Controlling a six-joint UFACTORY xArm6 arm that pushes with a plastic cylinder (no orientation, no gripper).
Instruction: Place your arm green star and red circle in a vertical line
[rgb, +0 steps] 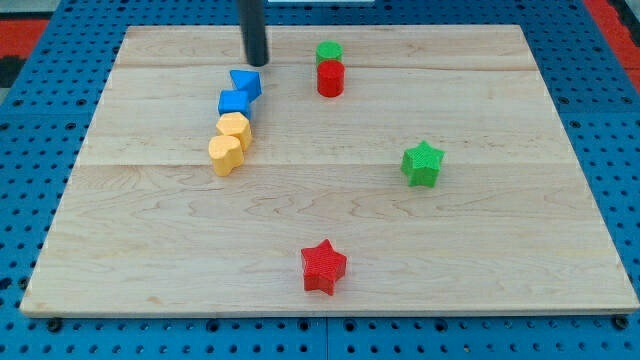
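The green star (422, 163) lies at the right of the board's middle. The red circle (330, 77) stands near the view's top, touching a green circle (329, 52) just above it. My tip (257, 62) is at the top of the board, left of the red circle and just above the upper blue block (246, 84). The tip is far up and left of the green star.
A second blue block (235, 102) and two yellow blocks (234, 129) (225, 153) form a slanted row below the tip. A red star (323, 267) lies near the view's bottom. The wooden board (150, 250) rests on a blue pegboard.
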